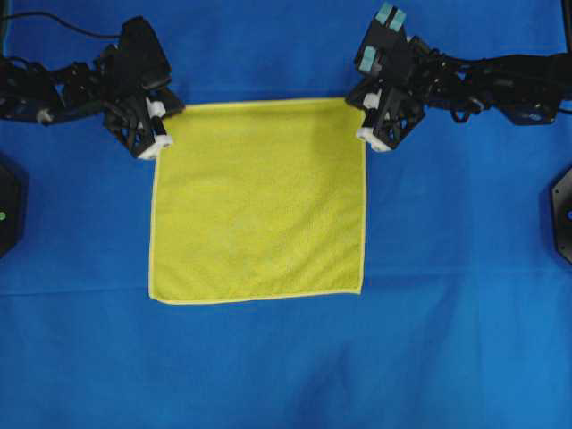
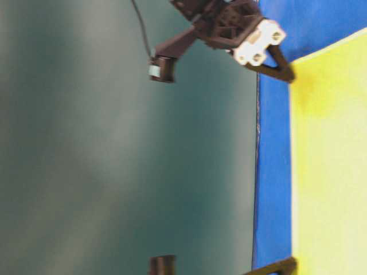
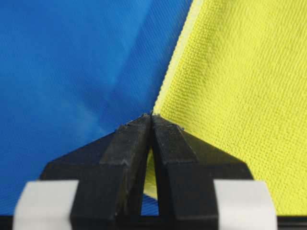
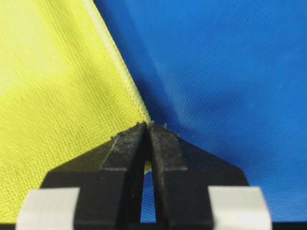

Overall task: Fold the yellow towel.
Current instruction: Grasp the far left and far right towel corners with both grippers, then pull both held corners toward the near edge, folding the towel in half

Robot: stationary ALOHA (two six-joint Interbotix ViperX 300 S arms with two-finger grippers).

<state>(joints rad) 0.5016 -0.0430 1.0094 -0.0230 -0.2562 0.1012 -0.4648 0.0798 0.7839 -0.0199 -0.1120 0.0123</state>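
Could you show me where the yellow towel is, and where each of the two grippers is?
yellow towel (image 1: 259, 201): overhead view, middle of the cloth.
left gripper (image 3: 151, 116): left wrist view, tips pinched on the towel's hem.
right gripper (image 4: 147, 125): right wrist view, tips pinched on the towel's hem.

My left tool (image 3: 151, 120): matt black plastic, faintly grainy on the finger faces, with white smooth plastic blocks behind. My right tool (image 4: 147, 125): same matt black, lint specks at the tips. Yellow towel (image 1: 259, 201): soft cloth, fine looped weave, no sheen; its hem is a lighter stitched band. Desk (image 1: 286, 357) wears blue cloth, smooth, fine twill, slightly creased, dull finish.
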